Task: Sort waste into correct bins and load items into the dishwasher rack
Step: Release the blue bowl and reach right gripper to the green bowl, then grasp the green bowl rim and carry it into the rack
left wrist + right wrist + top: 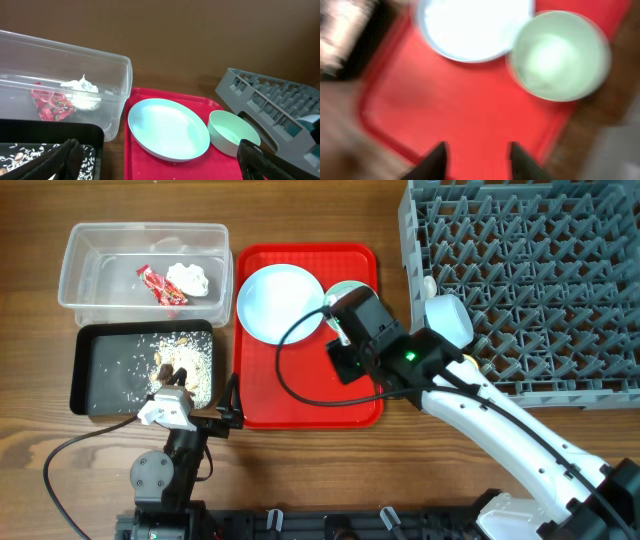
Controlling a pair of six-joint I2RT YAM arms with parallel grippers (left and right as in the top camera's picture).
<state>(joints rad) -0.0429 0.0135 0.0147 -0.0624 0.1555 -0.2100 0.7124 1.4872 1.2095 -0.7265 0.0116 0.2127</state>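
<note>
The pale blue plate (275, 302) and the light green bowl (345, 288) lie on the red tray (300, 395). My right gripper (338, 338) hovers open and empty over the tray, just in front of the bowl; its view is blurred and shows the plate (470, 25) and bowl (557, 55) ahead of the fingertips (477, 152). My left gripper (170, 398) is open and empty at the black tray's (100, 370) near right corner. The red wrapper (160, 285) and white tissue (190, 278) lie in the clear tub (90, 280). Food scraps (185, 360) lie in the black tray.
The grey dishwasher rack (540, 280) fills the right side, with a pale blue bowl (447, 320) at its left edge. In the left wrist view the plate (167, 127), green bowl (232, 131) and rack (270, 97) show. Fork, spoon and cup are out of view.
</note>
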